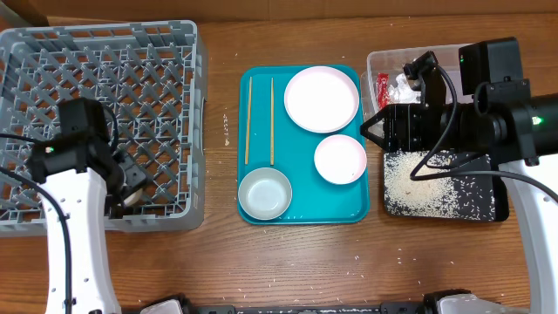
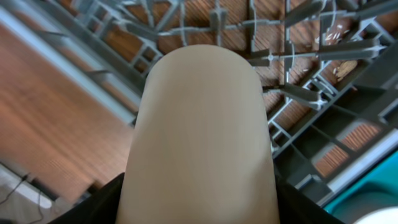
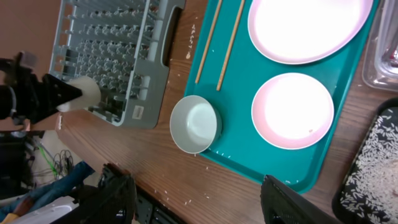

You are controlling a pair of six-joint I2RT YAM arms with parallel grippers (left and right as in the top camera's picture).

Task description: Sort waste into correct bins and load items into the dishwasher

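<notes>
My left gripper [image 1: 131,194] is shut on the small white cup [image 2: 202,124], which fills the left wrist view, low over the near right part of the grey dish rack [image 1: 105,52]. The cup also shows in the right wrist view [image 3: 84,92]. My right gripper [image 3: 199,190] is open and empty, above the near edge of the clear tub [image 1: 392,59]. The tub holds the red wrapper [image 1: 382,87] and white tissue [image 1: 403,85]. Rice [image 1: 423,187] lies in the black tray [image 1: 497,209]. The large plate [image 1: 322,98], a small dish [image 1: 340,159], a bowl [image 1: 264,193] and two chopsticks [image 1: 260,120] lie on the teal tray [image 1: 301,144].
Loose rice grains [image 1: 401,257] are scattered on the wooden table in front of the teal tray and black tray. The rack's lattice walls [image 2: 298,56] stand close around the cup. The right arm's body covers part of the tub and black tray.
</notes>
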